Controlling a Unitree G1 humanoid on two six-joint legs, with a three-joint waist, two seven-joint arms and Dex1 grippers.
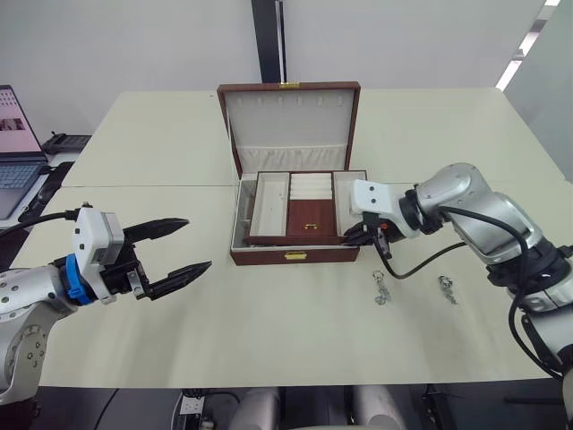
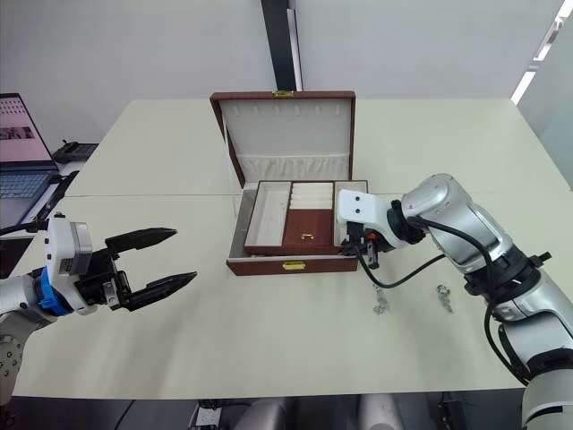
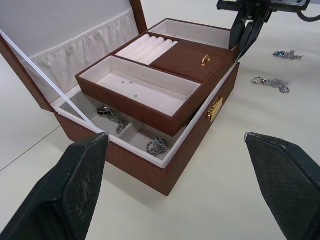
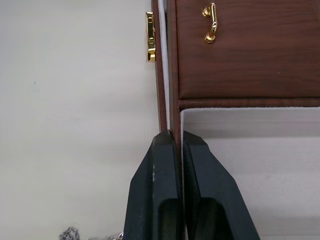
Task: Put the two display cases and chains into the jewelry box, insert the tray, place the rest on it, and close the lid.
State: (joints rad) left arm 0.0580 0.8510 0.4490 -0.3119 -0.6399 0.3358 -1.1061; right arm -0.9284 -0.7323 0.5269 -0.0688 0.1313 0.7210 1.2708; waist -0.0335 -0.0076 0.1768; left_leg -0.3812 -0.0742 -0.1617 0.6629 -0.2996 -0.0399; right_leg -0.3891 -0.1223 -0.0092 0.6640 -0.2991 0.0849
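Note:
The jewelry box [image 1: 295,256] stands open at the table's middle, its lid [image 1: 288,121] upright behind it. The tray [image 1: 309,215] lies in the box's mouth, askew, with its right end riding above the rim. My right gripper [image 1: 360,237] is shut on the tray's front right wall [image 4: 174,120]. Under the tray, silvery chains [image 3: 111,114] lie in the cream compartments. Two silvery trinkets [image 1: 381,288] [image 1: 446,288] rest on the table to the right of the box. My left gripper [image 1: 197,244] hangs open, left of the box, holding nothing. The display cases are hidden.
A laptop [image 1: 13,152] sits on a side desk at the far left. The cream table [image 1: 269,331] runs wide in front of the box, and a cable [image 1: 421,264] loops from my right arm near the trinkets.

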